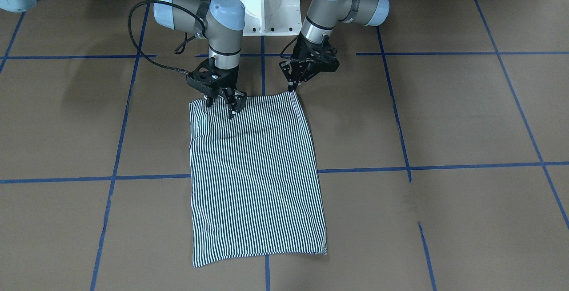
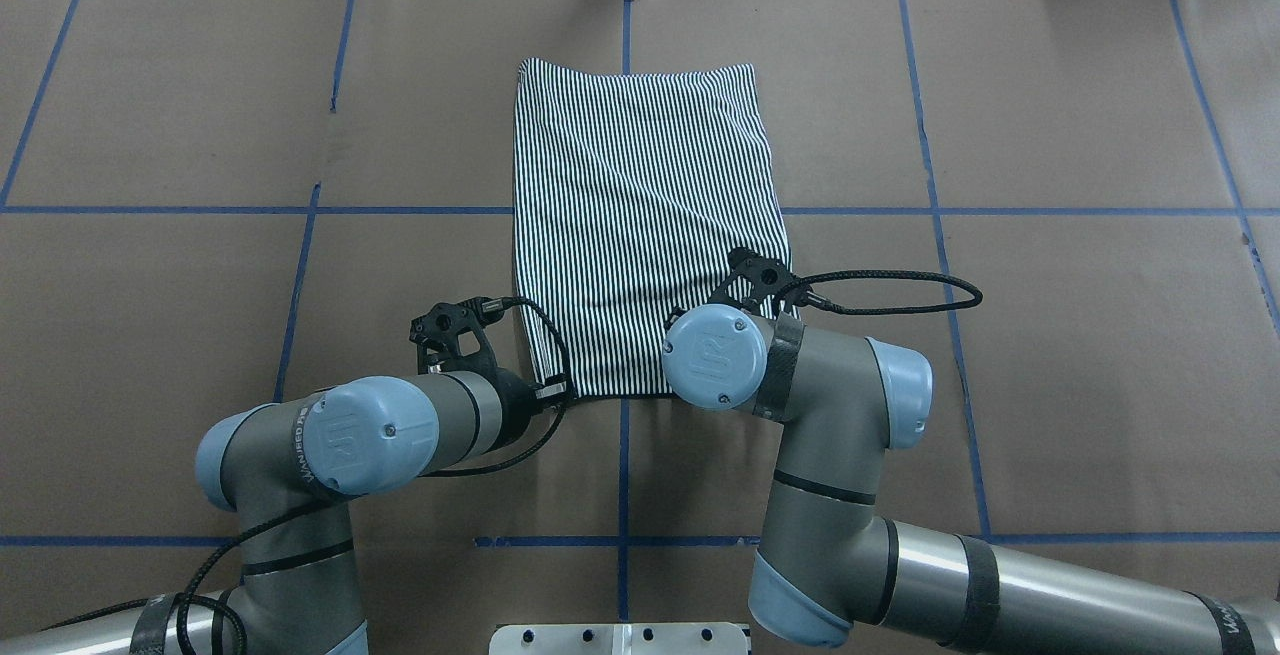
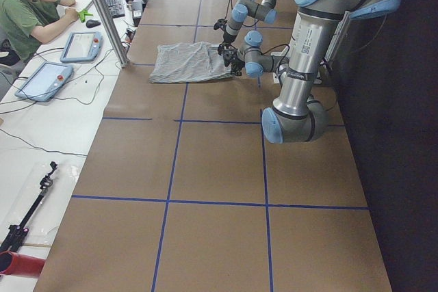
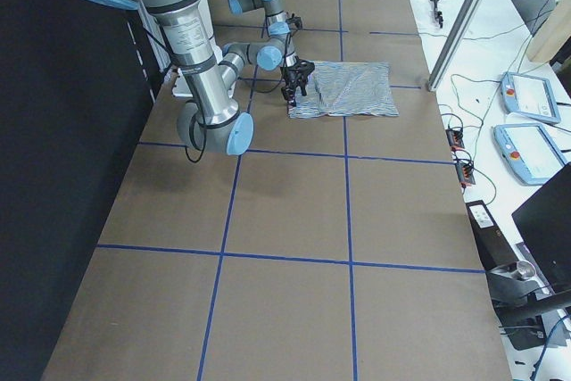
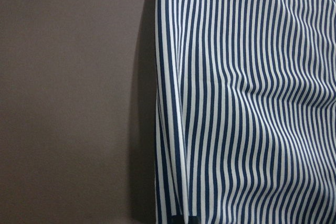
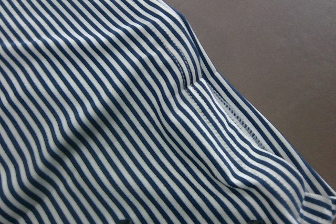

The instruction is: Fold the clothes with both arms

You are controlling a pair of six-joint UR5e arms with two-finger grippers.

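The striped polo shirt (image 1: 255,175) lies on the brown table, folded into a tall rectangle with collar and sleeves hidden (image 2: 640,215). Both arms reach down to its edge nearest the robot. My right gripper (image 1: 224,104) stands over that edge a little in from one corner, fingers spread open on the fabric. My left gripper (image 1: 292,87) is tilted, its tips shut on the other corner, pinching the fabric. The left wrist view shows the shirt's side edge (image 5: 163,129), and the right wrist view a stitched hem (image 6: 220,103).
Blue tape lines (image 1: 444,166) divide the table into squares. The white pedestal (image 1: 264,2) stands behind the grippers. A person (image 3: 34,11) sits at a side desk with teach pendants (image 3: 42,80), beyond a metal post (image 3: 102,11).
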